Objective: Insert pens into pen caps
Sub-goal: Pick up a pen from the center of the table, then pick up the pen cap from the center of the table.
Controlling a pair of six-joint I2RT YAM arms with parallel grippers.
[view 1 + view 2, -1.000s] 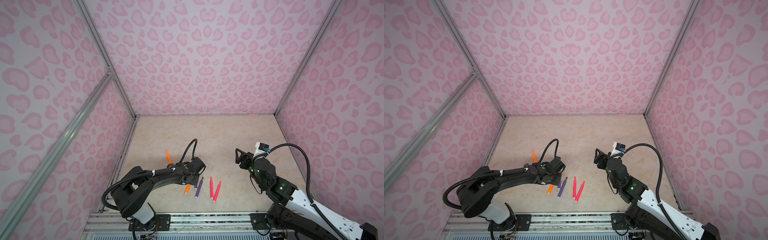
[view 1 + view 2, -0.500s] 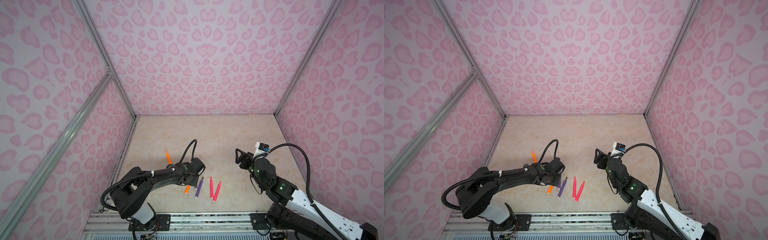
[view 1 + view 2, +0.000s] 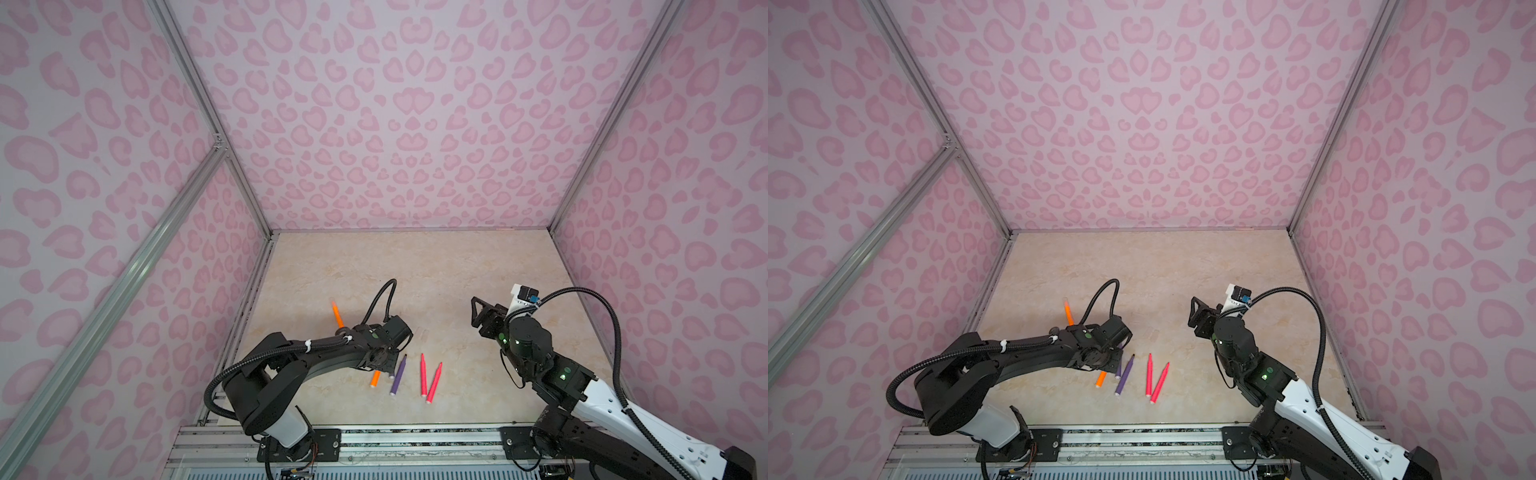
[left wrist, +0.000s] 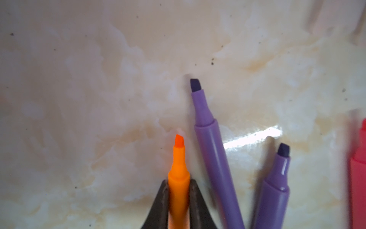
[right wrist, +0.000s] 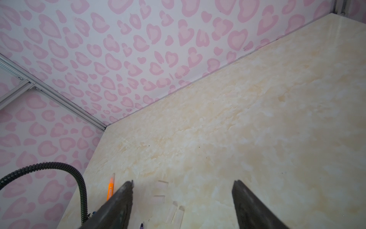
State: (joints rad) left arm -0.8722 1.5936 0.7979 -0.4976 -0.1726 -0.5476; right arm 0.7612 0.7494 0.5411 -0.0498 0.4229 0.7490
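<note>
- Near the front of the tabletop (image 3: 415,266), the left gripper (image 4: 179,191) was clamped on an orange pen (image 4: 179,164) beside purple pens (image 4: 214,168). I judged this the pick-up step.
- Next, lift it clear. The right gripper (image 5: 183,190), jaws apart, needed a clear cap (image 5: 159,198).
- Tabletop was beige, marbled and glossy, and the walls (image 3: 395,124) were pink heart-print.

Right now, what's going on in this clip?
The left gripper is shut on an orange marker pen, down at the beige marbled tabletop beside two purple marker pens. The right gripper hangs open and empty near small clear plastic caps. Two pink-red marker pens lie loose; no cap is on the gripped pen yet.
</note>
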